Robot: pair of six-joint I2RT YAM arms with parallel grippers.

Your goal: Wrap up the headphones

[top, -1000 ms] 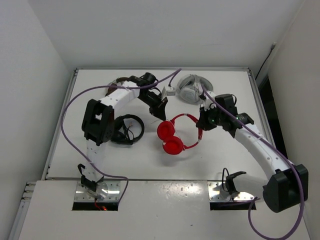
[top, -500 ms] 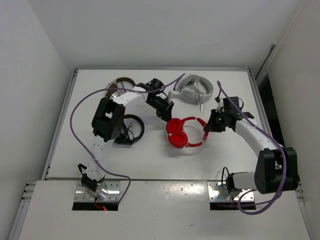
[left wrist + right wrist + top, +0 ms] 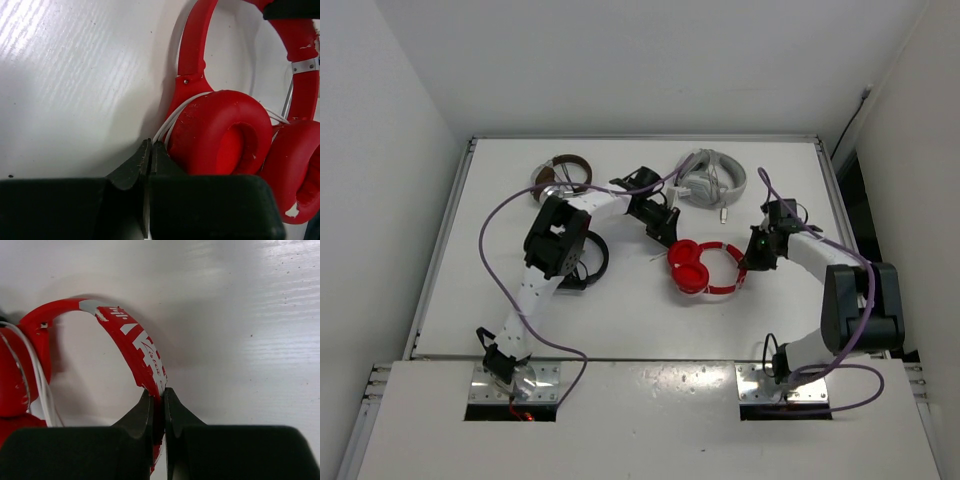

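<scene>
Bright even light; glare streaks the table (image 3: 45, 55), soft shadow beside the headphones (image 3: 220, 135).

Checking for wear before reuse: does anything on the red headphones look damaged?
Yes. The bright red over-ear headphones look scuffed: red finish is chipped to white on the headband and on the edge of one earcup.

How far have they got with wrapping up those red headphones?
Done: some white cable already curves round one earcup of the red headphones. In hand: the right gripper pinches the headband to steady it, while the left gripper is shut on the cable beside that earcup. Left: probably winding and tucking the last stretch; how much is loose cannot be seen.
</scene>
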